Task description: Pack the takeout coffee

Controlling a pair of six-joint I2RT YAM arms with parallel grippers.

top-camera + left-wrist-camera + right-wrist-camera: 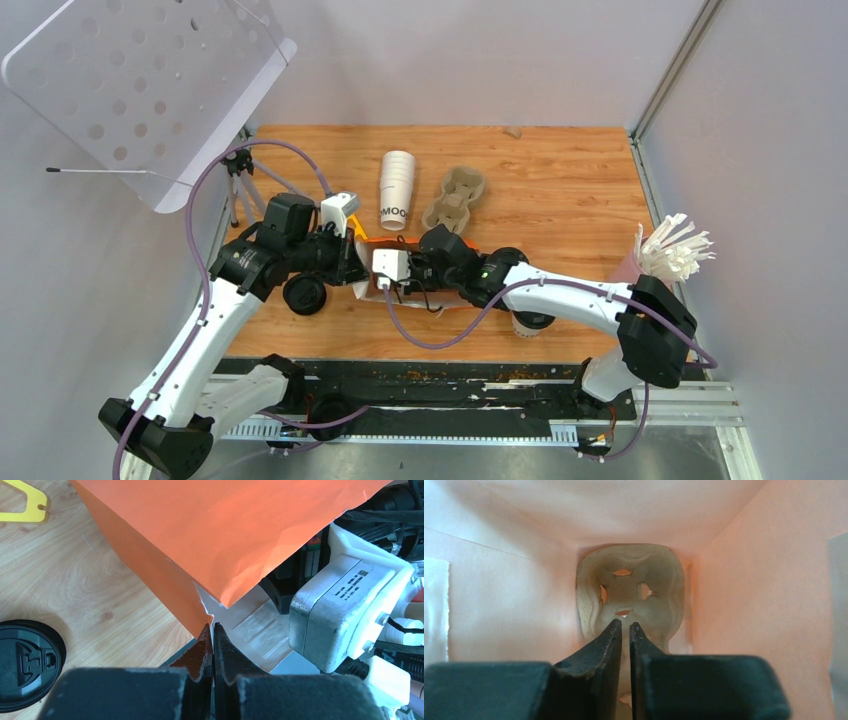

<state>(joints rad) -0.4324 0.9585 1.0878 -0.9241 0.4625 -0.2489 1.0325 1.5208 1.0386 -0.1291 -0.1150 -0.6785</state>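
The takeout coffee (530,323), a white cup with a black lid, stands near the table's front edge, partly hidden under my right forearm. An orange paper bag (366,243) stands upright mid-table. My left gripper (213,627) is shut on the torn edge of the bag's mouth (200,615). My right gripper (625,625) is deep inside the bag (749,605), jaws nearly closed over the middle of a pulp cup carrier (659,600) that sits at the bag's bottom.
A loose black lid (304,294) lies left of the bag and shows in the left wrist view (25,665). A stack of lidless cups (396,188) and a second pulp carrier (455,197) lie behind. Stirrers (675,250) stand at the right edge; a small tripod (240,185) at the left.
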